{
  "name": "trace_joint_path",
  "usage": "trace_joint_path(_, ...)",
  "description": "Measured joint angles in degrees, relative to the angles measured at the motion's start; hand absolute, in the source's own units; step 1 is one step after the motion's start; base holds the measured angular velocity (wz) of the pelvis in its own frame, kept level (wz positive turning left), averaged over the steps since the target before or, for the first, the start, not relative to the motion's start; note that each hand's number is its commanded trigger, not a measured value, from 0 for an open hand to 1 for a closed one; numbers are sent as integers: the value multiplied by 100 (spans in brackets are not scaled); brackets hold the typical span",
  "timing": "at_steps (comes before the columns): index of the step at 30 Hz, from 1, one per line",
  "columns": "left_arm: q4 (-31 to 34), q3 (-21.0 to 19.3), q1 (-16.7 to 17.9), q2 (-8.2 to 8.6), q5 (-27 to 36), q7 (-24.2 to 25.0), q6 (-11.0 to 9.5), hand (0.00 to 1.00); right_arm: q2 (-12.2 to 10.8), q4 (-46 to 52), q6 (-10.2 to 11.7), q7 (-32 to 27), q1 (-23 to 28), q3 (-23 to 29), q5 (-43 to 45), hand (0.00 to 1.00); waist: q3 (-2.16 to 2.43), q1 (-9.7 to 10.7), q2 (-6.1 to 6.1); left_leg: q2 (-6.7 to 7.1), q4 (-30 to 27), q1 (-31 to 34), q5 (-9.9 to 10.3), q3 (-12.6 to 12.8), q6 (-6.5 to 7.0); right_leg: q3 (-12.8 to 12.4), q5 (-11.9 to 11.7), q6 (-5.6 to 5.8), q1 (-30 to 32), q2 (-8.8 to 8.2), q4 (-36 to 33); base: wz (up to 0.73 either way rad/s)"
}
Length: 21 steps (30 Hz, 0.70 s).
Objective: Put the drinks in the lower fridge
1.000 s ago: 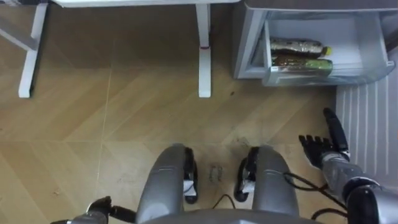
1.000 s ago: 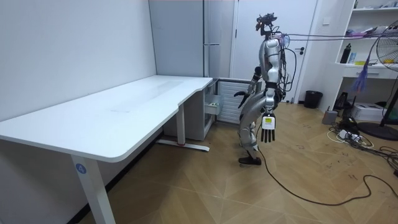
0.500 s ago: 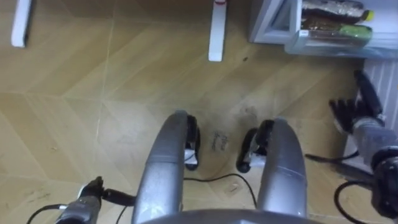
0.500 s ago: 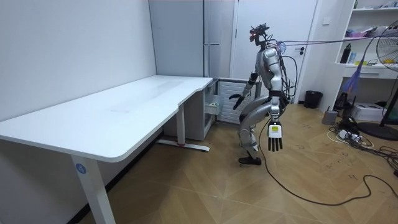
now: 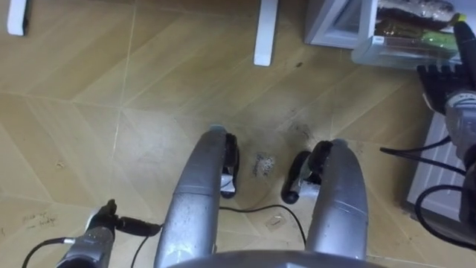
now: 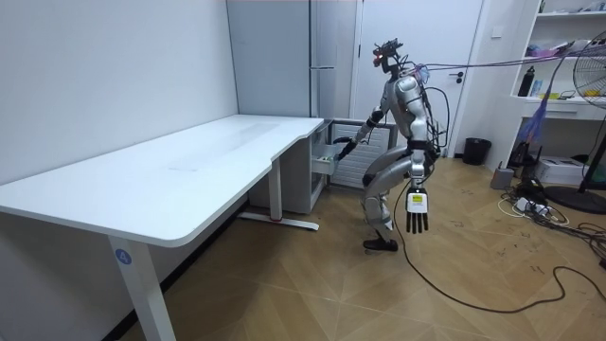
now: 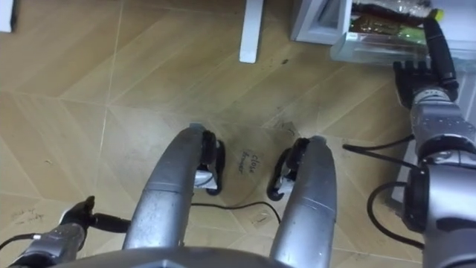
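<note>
Step in hand: by my reading, shutting the drawer (image 5: 362,50) of the lower fridge, since the drinks (image 5: 413,21) already lie inside it and both hands are free.
Drinks: bottles on their sides in the open drawer, one just behind the other, caps toward the robot's right.
Right hand (image 7: 415,77): reached forward, fingers straight and spread, holding nothing, at the front edge of the drawer; whether it touches the edge I cannot tell.
Left hand (image 6: 417,206): hangs by the robot's side, fingers straight down, empty.
How to do it well: lay the flat fingers against the drawer's front wall, not over the rim. Push straight back and slowly, so the bottles do not roll and the drawer runs true.
Watch for: the ribbed panel (image 5: 433,160) close by the right arm, which leaves little room for the elbow.
Stance: bent forward, knees over the feet, close to the fridge (image 6: 284,76).
Surface: wood floor (image 5: 149,89) in a zigzag pattern, scuffed between the feet.
Room: a long white desk (image 6: 189,170) beside the fridge, one desk leg (image 5: 265,33) ahead of the robot, and a shelf (image 6: 566,52) and a fan (image 6: 592,66) at the room view's right.
</note>
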<state>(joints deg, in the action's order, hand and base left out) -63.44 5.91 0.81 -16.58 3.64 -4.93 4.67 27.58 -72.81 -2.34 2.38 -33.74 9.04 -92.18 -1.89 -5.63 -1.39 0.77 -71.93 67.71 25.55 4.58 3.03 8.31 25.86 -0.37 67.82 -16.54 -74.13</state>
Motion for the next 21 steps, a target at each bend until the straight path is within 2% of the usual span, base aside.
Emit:
trace_joint_path(6, 287, 16, 199, -20, 147, -70, -59, 0, 118, 124, 46, -247, 0, -178, 0, 0, 0, -52, 10, 38, -17, 21, -7, 12, 15, -35, 8, 8, 51, -71, -70, 2)
trace_joint_path(7, 376, 116, 273, -49, 233, -91, -91, 0, 147, 153, 46, -327, -1, -231, -1, 0, 0, -47, 10, 84, -15, 17, -15, 9, 14, -27, 16, -4, 51, -123, -89, 9)
trace_joint_path(9, 409, 173, 345, -65, 308, -99, -142, 0, 195, 160, 46, -393, -1, -319, 2, 0, -1, -64, 9, 90, -15, 9, -21, 14, 17, -38, 22, 0, 50, -144, -107, 4)
trace_joint_path(16, 543, 218, 866, -172, 351, -107, -223, 0, 214, 418, 88, -883, -1, -348, -59, 0, -5, -101, 2, 92, -14, 11, -21, -3, 16, 1, 25, -7, 41, -205, -102, 0)
trace_joint_path(21, 557, 212, 910, -236, 348, -116, -276, 0, 221, 575, 177, -1167, -1, -460, -93, 0, -10, -123, -6, 100, -14, 14, -22, -4, 15, 21, 26, -9, 40, -240, -106, 0)
